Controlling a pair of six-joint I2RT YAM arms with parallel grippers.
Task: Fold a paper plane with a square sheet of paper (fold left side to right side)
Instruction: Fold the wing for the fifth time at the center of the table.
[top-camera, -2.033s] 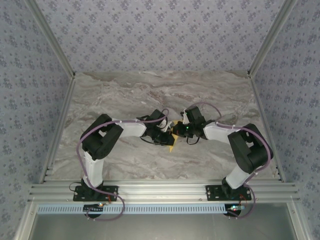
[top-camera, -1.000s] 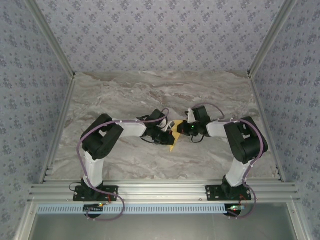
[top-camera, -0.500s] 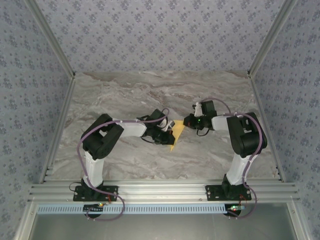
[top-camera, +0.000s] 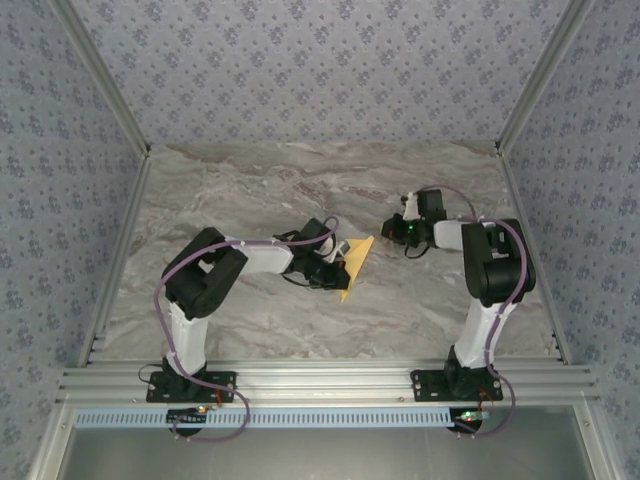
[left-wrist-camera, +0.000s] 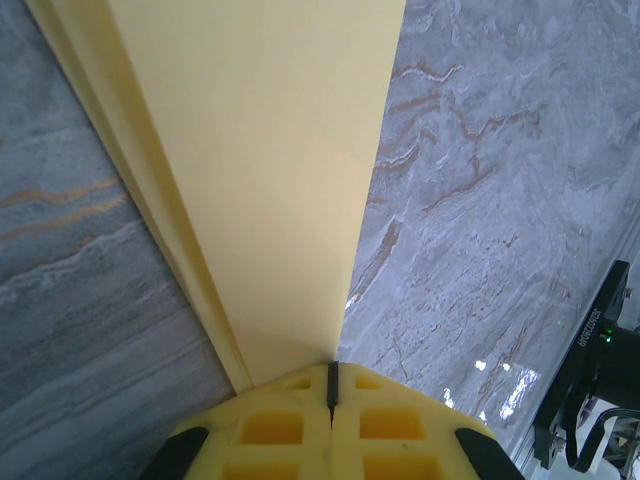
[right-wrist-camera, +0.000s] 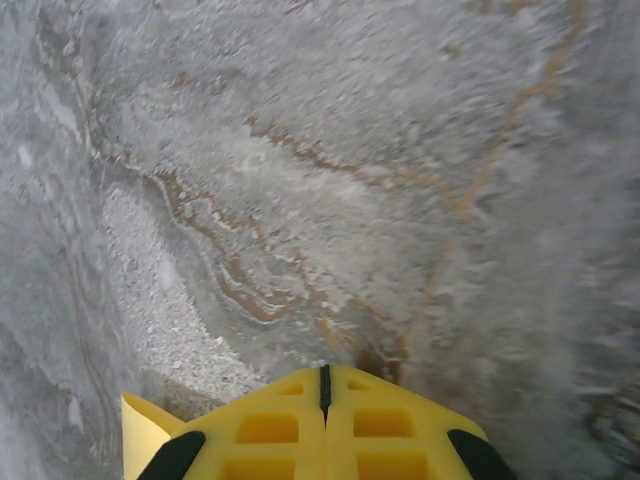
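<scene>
- paper plane (top-camera: 353, 262): plain yellow-orange, part-folded into a narrow tapering wedge. The left wrist view shows one smooth flat face, with stacked folded layers along its left edge.
- Position: mid-desk (top-camera: 250, 190), right at the wrist end of the left arm (top-camera: 265, 258), a small gap away from the right arm (top-camera: 490, 265).
- Long axis runs roughly near-far, tipped a bit. The pointed end faces the near edge, the wide end faces far-right.
- Can't tell whether it rests on the desk or sits just above it.
- Left jaws: clenched on the paper plane. The yellow left fingers (left-wrist-camera: 300, 395) are pressed together, with the sheet pinched in the seam between them.
- Right jaws: clenched, holding nothing. The right fingers (right-wrist-camera: 360, 388) meet over bare marble, to the right of the plane.
</scene>
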